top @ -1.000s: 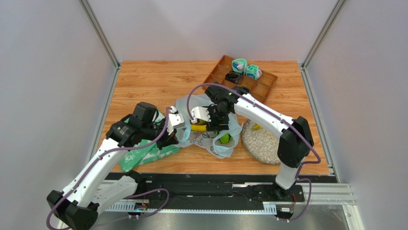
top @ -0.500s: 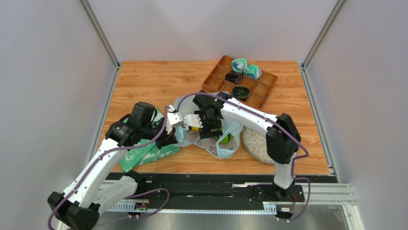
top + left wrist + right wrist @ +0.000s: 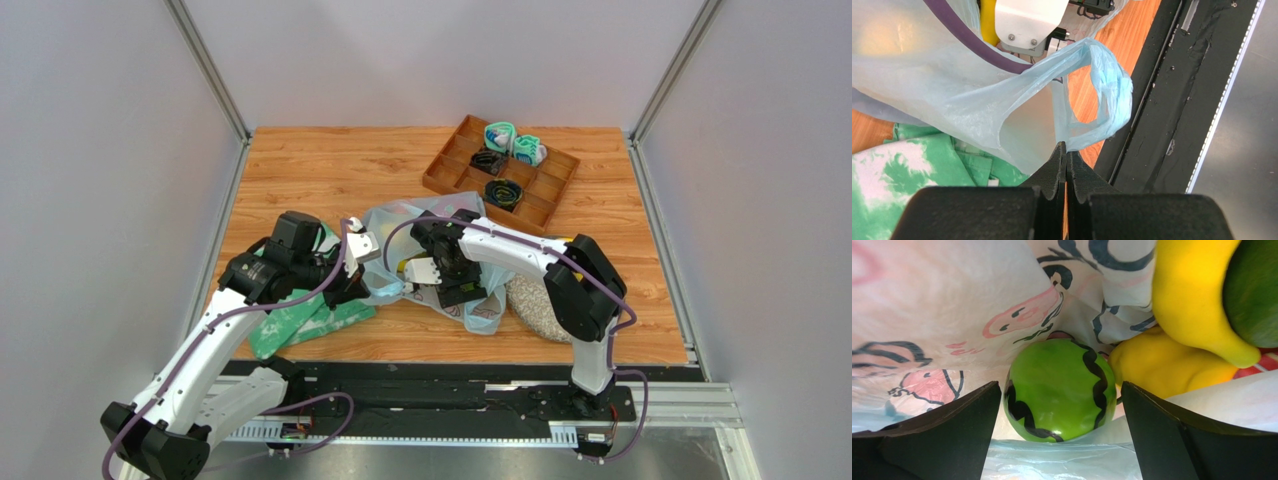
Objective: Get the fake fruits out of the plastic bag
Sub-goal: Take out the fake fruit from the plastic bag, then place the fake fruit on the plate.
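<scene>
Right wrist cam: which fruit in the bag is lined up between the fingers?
The light-green striped fruit, watermelon-patterned, centred between the open right gripper's jaws. The yellow fruits lie off to the side, outside the jaws.

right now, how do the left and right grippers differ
The left gripper is shut; the right gripper is open wide. The left gripper pinches the plastic bag from outside, near a handle; the right gripper is inside it, straddling a green striped fruit without gripping it. Both are at the same bag.
</scene>
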### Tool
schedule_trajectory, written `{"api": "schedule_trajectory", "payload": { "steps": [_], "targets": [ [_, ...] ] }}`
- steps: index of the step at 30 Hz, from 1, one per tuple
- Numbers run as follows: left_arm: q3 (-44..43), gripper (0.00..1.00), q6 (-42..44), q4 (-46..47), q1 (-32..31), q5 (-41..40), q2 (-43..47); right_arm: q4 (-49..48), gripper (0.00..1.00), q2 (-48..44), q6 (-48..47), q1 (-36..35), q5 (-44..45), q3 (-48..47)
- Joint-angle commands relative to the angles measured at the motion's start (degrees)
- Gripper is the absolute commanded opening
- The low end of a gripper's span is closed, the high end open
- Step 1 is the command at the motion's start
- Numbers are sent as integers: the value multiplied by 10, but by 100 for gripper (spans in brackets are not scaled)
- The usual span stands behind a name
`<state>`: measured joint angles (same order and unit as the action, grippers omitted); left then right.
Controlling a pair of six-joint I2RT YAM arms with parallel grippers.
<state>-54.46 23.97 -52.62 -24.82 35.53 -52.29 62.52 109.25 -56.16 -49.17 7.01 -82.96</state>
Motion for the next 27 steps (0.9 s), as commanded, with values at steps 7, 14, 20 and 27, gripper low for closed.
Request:
{"api": "schedule_trajectory", "payload": {
  "steps": [7,14,20,27],
  "targets": [
    [0,0,11,16,14,15,8,43,59,-25,30,8,14,-62],
    [4,0,-7,30,21,14,9,96,49,-165,79,22,-260,-182],
    [8,0,-33,61,31,19,6,-4,47,-246,199,50,-314,-115],
    [4,0,-41,64,37,25,8,-36,47,-307,259,189,-269,-75]
  ]
}}
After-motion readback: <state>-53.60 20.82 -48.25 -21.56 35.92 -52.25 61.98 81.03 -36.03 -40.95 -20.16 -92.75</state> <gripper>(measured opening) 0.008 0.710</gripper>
